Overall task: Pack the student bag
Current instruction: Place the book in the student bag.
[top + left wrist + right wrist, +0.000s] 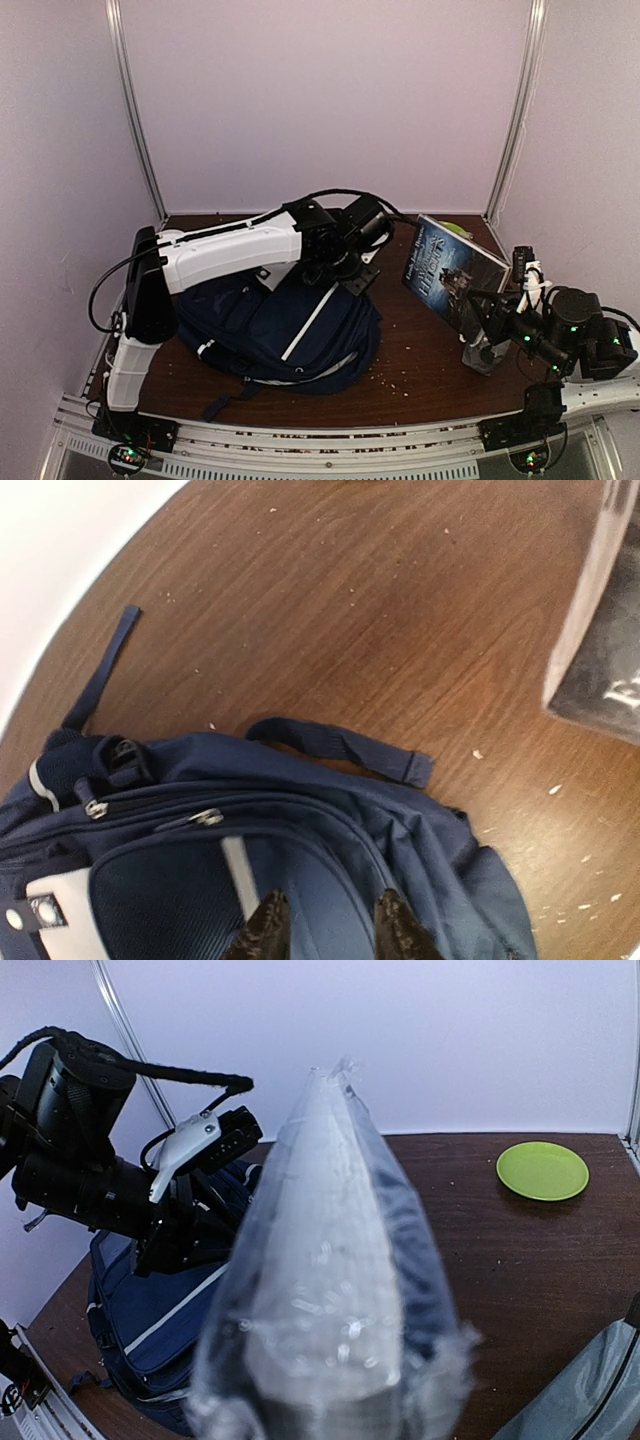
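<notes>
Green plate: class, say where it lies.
Right wrist view: the green plate lies in the table's back right corner, near the wall, behind the book.

plastic-wrapped book (pixel 455 268), green plate (pixel 542 1170), crumb-strewn wooden table (pixel 420 360)

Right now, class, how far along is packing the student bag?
Done: nothing looks packed; the navy-blue fabric backpack lies apparently zipped. In hand: the right gripper holds a plastic-wrapped book upright; the left gripper hovers open over the bag. Left: opening it and loading the book.
</notes>
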Tool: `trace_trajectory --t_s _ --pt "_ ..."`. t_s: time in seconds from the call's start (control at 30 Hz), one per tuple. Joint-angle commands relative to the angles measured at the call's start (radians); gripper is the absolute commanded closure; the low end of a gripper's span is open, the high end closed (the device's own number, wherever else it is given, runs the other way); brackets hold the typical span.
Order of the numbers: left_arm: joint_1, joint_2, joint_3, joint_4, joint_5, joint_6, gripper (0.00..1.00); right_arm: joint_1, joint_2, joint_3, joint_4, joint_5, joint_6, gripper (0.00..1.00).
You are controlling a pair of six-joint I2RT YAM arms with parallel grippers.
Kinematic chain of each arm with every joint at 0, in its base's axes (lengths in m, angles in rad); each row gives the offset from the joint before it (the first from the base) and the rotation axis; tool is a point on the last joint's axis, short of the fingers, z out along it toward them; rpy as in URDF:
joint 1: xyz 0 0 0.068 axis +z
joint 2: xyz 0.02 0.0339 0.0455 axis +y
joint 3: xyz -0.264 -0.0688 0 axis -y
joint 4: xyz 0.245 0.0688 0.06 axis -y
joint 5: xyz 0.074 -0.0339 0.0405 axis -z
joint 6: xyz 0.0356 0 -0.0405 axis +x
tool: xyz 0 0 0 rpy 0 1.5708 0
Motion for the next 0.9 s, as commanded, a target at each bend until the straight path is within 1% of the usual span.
trace_trajectory --t_s 0.0,0.07,0.13,0.23,0.33,0.43,0.53,0.73,0.87 --pt "-0.018 -0.133 -0.095 0.037 0.017 -0.022 0.36 -0.005 -0.029 0.025 0.123 0.051 -0.008 1.00" --pt "-0.040 -0.207 -0.181 0.059 -0.014 -0.035 0.30 -0.005 -0.018 0.026 0.133 0.056 -0.018 1.00" --pt "-0.067 -0.262 -0.252 0.071 -0.032 -0.047 0.28 -0.005 -0.007 0.026 0.140 0.062 -0.022 1.00" --pt "-0.116 -0.298 -0.327 0.072 -0.027 -0.058 0.29 -0.005 0.001 0.024 0.143 0.064 -0.021 1.00" --pt "-0.151 -0.279 -0.366 0.073 0.021 -0.062 0.32 -0.006 -0.005 0.018 0.143 0.061 -0.017 1.00" --pt "-0.155 -0.232 -0.353 0.084 0.085 -0.060 0.33 -0.006 -0.016 0.012 0.140 0.060 -0.012 1.00" --pt "-0.155 -0.197 -0.327 0.116 0.119 -0.052 0.32 -0.005 -0.021 0.015 0.131 0.057 -0.005 1.00" --pt "-0.150 -0.107 -0.253 0.092 0.142 -0.023 0.31 -0.005 -0.036 0.010 0.117 0.051 0.013 1.00" --pt "-0.141 -0.078 -0.260 0.090 0.158 -0.020 0.31 -0.005 -0.045 0.009 0.114 0.052 0.015 1.00"
